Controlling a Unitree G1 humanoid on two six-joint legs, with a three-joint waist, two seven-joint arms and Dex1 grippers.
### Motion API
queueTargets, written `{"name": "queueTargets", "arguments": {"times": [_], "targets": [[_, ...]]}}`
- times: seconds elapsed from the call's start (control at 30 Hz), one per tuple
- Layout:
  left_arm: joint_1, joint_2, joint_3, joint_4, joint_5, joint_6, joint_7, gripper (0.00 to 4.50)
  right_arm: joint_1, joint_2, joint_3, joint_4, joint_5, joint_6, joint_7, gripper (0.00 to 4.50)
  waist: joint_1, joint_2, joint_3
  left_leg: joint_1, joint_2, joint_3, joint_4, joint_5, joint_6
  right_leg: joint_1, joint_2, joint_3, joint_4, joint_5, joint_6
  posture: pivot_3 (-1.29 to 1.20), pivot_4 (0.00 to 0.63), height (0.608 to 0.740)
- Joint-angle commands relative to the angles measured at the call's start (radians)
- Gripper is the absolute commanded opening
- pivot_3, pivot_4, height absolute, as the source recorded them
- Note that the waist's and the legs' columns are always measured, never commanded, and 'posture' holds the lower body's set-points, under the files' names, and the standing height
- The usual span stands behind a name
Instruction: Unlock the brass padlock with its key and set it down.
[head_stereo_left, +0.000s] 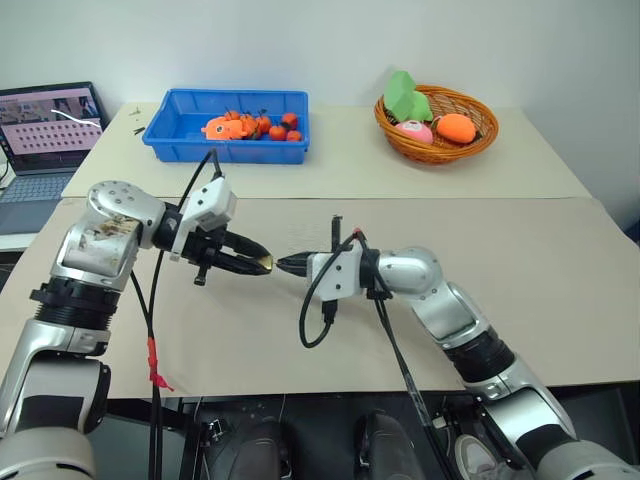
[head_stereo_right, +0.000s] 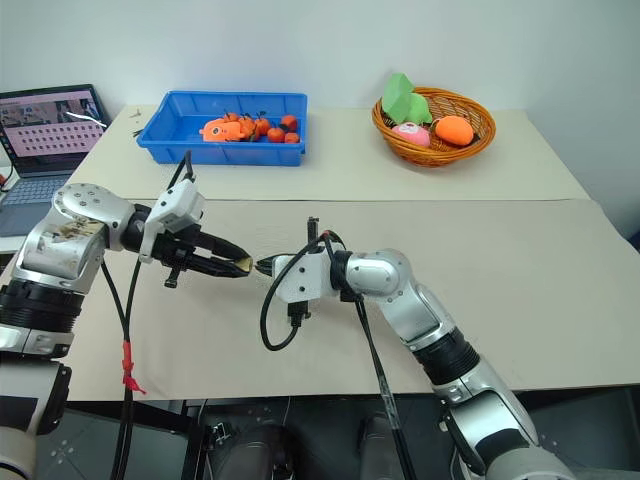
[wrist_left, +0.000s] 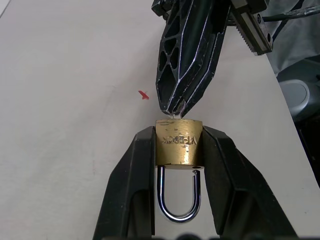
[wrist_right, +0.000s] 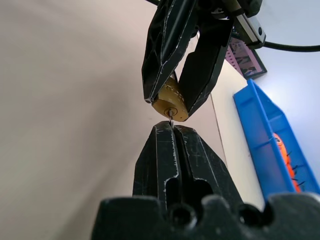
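The brass padlock (wrist_left: 177, 142) hangs above the beige table, pinched by its sides in my left gripper (head_stereo_left: 262, 264), which is shut on it. Its silvery shackle (wrist_left: 176, 200) points back toward that wrist, and one leg stands slightly clear of the body. My right gripper (head_stereo_left: 283, 264) faces it tip to tip and is shut on the key (wrist_left: 178, 114). Just a small silvery piece of the key shows between the fingertips. In the right wrist view the key's thin blade (wrist_right: 170, 121) reaches the keyhole in the padlock's underside (wrist_right: 170, 105).
A blue bin (head_stereo_left: 170, 135) with orange toys stands at the back left. A wicker basket (head_stereo_left: 480, 140) of toy fruit sits at the back right. An open laptop (head_stereo_left: 45, 140) is at the far left. Black cables hang from both wrists.
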Motion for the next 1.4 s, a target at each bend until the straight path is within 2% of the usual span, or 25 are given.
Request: {"name": "queueTargets", "arguments": {"times": [0.03,0.07,0.17,0.27,0.4,0.53,0.63,1.4], "targets": [[-0.017,0.003,0.015,-0.013,-0.015,-0.006,-0.007,0.83,-0.042,-0.01,-0.02,-0.013,-0.085,-0.128,-0.105,0.64,0.0,0.0,0.0,0.0,0.0,0.0,0.0,0.0,0.0,0.0,0.0,0.0,0.0,0.0,0.0,0.0,0.15,0.664],[-0.017,0.003,0.015,-0.013,-0.015,-0.006,-0.008,0.83,-0.046,-0.019,-0.014,-0.009,-0.127,-0.171,-0.136,0.77,0.0,0.0,0.0,0.0,0.0,0.0,0.0,0.0,0.0,0.0,0.0,0.0,0.0,0.0,0.0,0.0,0.15,0.664],[-0.02,0.002,0.015,-0.009,-0.014,-0.006,-0.009,0.83,-0.049,-0.036,-0.007,0.001,-0.209,-0.264,-0.212,1.89,0.0,0.0,0.0,0.0,0.0,0.0,0.0,0.0,0.0,0.0,0.0,0.0,0.0,0.0,0.0,0.0,0.15,0.664],[-0.023,0.001,0.015,-0.005,-0.012,-0.008,-0.01,0.83,-0.051,-0.049,-0.005,0.024,-0.252,-0.319,-0.257,1.89,0.0,0.0,0.0,0.0,0.0,0.0,0.0,0.0,0.0,0.0,0.0,0.0,0.0,0.0,0.0,0.0,0.15,0.664],[-0.027,-0.002,0.015,0.0,-0.012,-0.006,-0.011,0.83,-0.047,-0.111,0.006,0.072,-0.449,-0.471,-0.443,1.89,0.0,0.0,0.0,0.0,0.0,0.001,0.0,0.0,0.0,0.0,0.0,0.0,0.0,-0.001,0.002,0.0,0.15,0.664],[-0.03,-0.004,0.016,0.005,-0.011,-0.008,-0.011,0.83,-0.047,-0.121,0.017,0.095,-0.579,-0.523,-0.589,1.89,-0.001,0.0,0.0,0.0,0.0,0.001,0.0,0.0,0.0,-0.001,0.0,0.0,0.001,-0.003,0.004,0.0,0.15,0.664],[-0.031,-0.004,0.016,0.006,-0.01,-0.008,-0.011,0.83,-0.051,-0.119,0.027,0.118,-0.636,-0.535,-0.645,1.89,-0.003,0.0,0.0,0.0,0.0,0.001,0.0,0.0,-0.001,-0.001,0.0,0.001,0.001,-0.003,0.004,0.0,0.15,0.664],[-0.036,-0.001,0.02,0.006,-0.008,-0.008,-0.009,0.83,-0.111,-0.041,0.061,0.193,-0.637,-0.53,-0.656,1.89,-0.003,0.0,0.0,0.0,0.0,0.001,0.0,0.0,0.0,-0.001,0.0,0.001,0.002,-0.003,0.004,0.0,0.15,0.664]]}}
